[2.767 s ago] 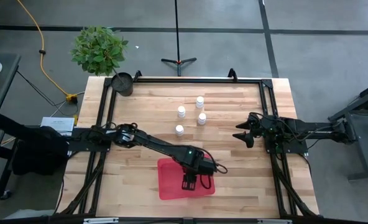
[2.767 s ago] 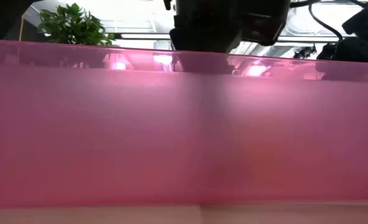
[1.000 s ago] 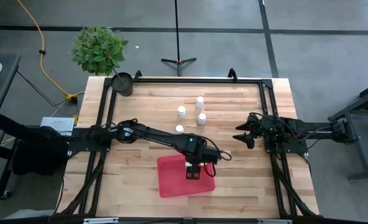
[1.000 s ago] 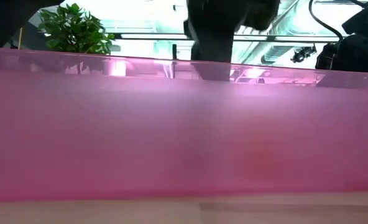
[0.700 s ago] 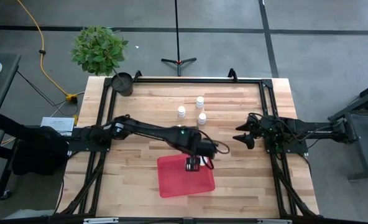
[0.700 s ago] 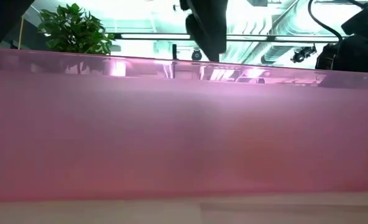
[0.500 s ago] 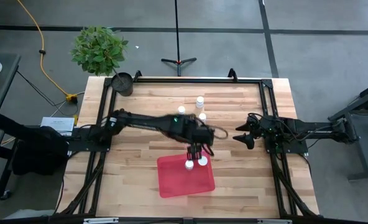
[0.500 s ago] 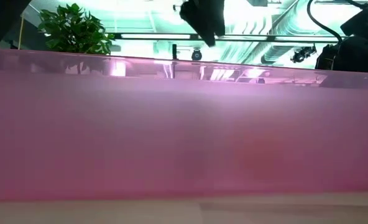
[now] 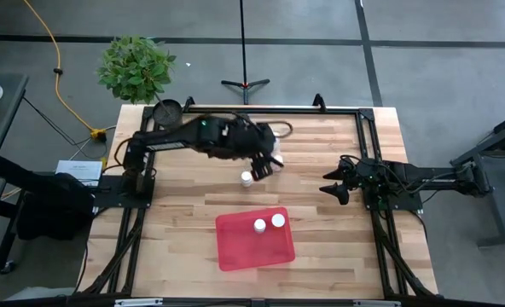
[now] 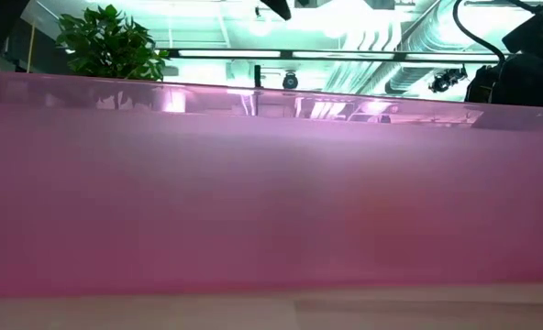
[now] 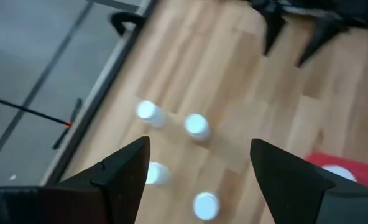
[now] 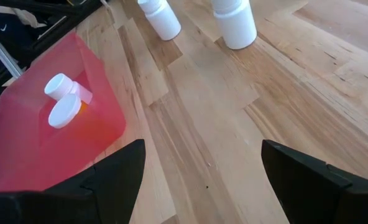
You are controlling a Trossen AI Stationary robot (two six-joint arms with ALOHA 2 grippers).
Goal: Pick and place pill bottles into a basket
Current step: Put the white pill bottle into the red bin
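Red tray (image 9: pixel 240 250), shallow, rounded corners, sits on the wooden table (image 9: pixel 184 230) near the front edge; translucent pink wall fills the low view (image 10: pixel 271 202). Two pill bottles inside, at its far right corner, white caps slightly apart; right wrist view shows orange body under them (image 12: pixel 87 121). Four more bottles upright on bare wood beyond the tray: one in the open (image 9: pixel 246 178), others partly under the left arm; left wrist view shows all four caps (image 11: pixel 197 126). No readable labels or writing.

Left gripper (image 9: pixel 265 164) hangs above that cluster, fingers (image 11: pixel 131 171) apart, empty, touching nothing. Right gripper (image 9: pixel 331 187) waits at right side of table, fingers (image 12: pixel 119 171) apart, holding nothing.
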